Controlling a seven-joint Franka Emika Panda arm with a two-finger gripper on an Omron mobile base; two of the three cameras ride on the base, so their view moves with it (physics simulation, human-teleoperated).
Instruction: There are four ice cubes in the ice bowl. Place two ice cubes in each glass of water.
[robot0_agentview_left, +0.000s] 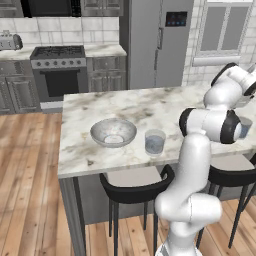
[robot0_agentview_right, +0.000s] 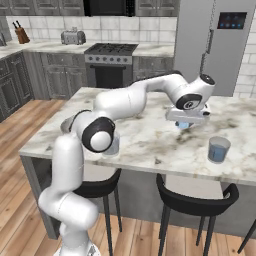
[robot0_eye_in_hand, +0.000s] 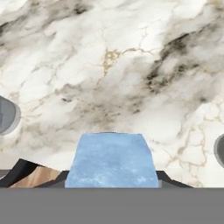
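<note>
My gripper (robot0_agentview_right: 184, 123) hangs just above the marble island, shut on one pale-blue ice cube (robot0_agentview_right: 183, 125). In the hand view this ice cube (robot0_eye_in_hand: 111, 159) sits between my dark fingertips (robot0_eye_in_hand: 24, 171) over bare marble. The ice bowl (robot0_agentview_left: 113, 132) stands on the island's left part; I cannot make out what lies in it. One glass of water (robot0_agentview_left: 154, 142) is just right of the bowl, and the same glass (robot0_agentview_right: 113, 145) is half hidden by my elbow in the right base view. The other glass (robot0_agentview_right: 218, 149) stands right of the gripper, nearer the front edge.
Black stools (robot0_agentview_left: 135, 192) are tucked under the island's front edge (robot0_agentview_left: 100, 170). Stove (robot0_agentview_left: 58, 70) and fridge (robot0_agentview_left: 157, 42) stand against the back wall. Grey rounded rims show at the hand view's left edge (robot0_eye_in_hand: 6, 114) and right edge (robot0_eye_in_hand: 220, 151).
</note>
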